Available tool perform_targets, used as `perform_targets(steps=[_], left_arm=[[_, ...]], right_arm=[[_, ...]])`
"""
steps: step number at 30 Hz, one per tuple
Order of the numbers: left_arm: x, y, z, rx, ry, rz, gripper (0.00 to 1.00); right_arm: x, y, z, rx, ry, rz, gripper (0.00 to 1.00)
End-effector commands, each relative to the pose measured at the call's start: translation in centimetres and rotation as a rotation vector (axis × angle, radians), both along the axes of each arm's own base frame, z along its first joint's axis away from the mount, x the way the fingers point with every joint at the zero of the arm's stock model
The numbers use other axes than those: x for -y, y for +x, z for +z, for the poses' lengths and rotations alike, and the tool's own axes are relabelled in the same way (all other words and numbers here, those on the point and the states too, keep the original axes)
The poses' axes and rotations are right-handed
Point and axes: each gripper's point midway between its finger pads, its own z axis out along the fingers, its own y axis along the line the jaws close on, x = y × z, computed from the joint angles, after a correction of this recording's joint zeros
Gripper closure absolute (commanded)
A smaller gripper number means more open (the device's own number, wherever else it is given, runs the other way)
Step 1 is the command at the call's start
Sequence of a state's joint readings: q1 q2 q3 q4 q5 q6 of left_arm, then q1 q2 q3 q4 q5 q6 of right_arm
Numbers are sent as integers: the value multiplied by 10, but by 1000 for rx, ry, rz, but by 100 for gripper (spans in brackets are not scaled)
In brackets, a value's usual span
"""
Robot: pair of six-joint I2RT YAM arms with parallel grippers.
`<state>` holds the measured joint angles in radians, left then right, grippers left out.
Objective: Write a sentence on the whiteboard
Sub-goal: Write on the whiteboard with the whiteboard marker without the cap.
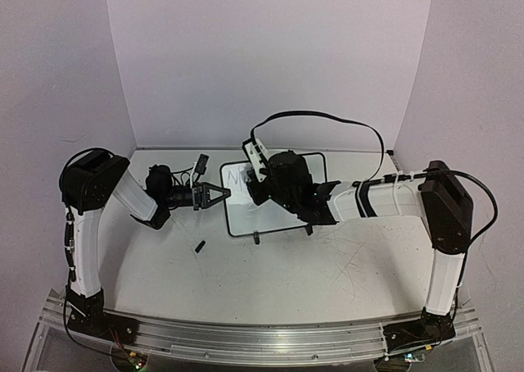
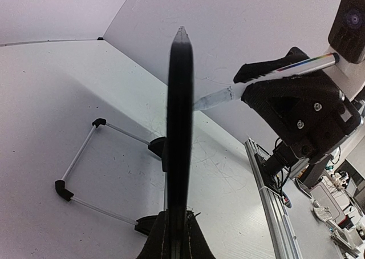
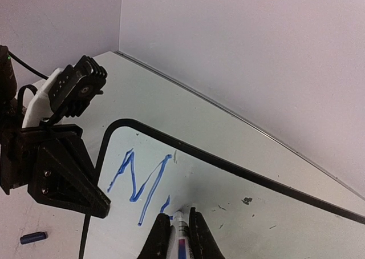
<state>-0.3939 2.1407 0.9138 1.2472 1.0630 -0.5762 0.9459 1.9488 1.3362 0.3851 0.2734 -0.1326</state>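
whiteboard (image 3: 274,230), blue "M" (image 3: 132,179) written, marker (image 3: 179,227) tip on surface

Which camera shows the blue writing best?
The right wrist view: the blue writing is close there, a clear "M". The top view shows it tiny and faint. The left wrist view sees the whiteboard edge-on, no writing.

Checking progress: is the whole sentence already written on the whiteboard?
No, only a blue M and a short stroke beside it show on the whiteboard.
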Motion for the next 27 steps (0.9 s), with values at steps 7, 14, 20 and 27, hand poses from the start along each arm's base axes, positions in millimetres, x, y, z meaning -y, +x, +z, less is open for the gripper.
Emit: perform_targets(steps=[7, 14, 20, 27], left_arm=[[0, -6, 12, 28, -9, -33, 100], [0, -6, 13, 28, -10, -30, 100], [0, -6, 12, 27, -9, -30, 100], [0, -6, 12, 26, -9, -30, 100]], right_arm=[[-5, 18, 17, 35, 37, -23, 100], [-8, 10, -3, -16, 27, -3, 100], [-2, 5, -6, -36, 30, -5, 100], [0, 0, -3, -35, 26, 1, 100]])
